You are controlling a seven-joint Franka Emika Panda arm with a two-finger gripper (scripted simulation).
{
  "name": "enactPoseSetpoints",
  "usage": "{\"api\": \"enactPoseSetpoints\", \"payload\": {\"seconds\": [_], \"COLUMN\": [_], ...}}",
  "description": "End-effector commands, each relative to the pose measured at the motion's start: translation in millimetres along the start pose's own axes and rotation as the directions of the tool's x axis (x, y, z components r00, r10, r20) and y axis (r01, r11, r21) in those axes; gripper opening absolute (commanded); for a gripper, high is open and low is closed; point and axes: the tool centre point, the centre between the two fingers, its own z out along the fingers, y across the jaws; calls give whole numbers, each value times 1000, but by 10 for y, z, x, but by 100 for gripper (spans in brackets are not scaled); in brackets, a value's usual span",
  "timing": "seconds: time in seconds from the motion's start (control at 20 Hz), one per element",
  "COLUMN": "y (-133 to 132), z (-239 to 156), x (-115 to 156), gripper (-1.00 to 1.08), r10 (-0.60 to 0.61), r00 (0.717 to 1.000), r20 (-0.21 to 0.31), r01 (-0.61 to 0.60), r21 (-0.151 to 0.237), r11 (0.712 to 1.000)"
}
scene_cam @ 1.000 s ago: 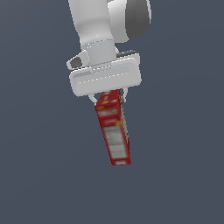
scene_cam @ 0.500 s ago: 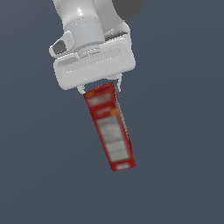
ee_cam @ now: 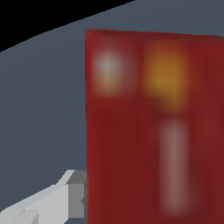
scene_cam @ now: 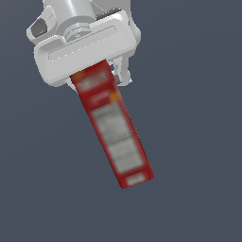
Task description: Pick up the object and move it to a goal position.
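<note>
The long red carton (scene_cam: 116, 132), with grey-white label panels and small orange marks, hangs tilted from my white gripper (scene_cam: 100, 76), its free end pointing down toward the exterior view's right. The gripper is shut on the carton's upper end and holds it in the air. One finger (scene_cam: 121, 71) shows beside the carton; the other is hidden behind it. In the wrist view the carton (ee_cam: 157, 131) fills most of the picture, and one grey finger (ee_cam: 65, 199) presses against its side.
Only a plain dark grey surface (scene_cam: 198, 142) shows behind the carton. In the wrist view this surface (ee_cam: 43, 96) ends at an edge with black beyond it.
The gripper with the carton has moved up and toward the exterior view's left and looks larger, so it is closer to the camera. The grip on the carton has not changed.
</note>
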Motion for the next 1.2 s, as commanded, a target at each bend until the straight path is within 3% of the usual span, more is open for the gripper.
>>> {"api": "enactPoseSetpoints", "payload": {"seconds": [0.0,0.65,1.15], "y": [20,147,198], "z": [-114,-659,-817], "x": [116,580,691], "gripper": [-100,-100,-100], "r10": [-23,-108,-125], "r00": [999,973,961], "r20": [-37,-202,-246], "r01": [23,137,168], "r21": [24,132,161], "r11": [999,982,973]}}
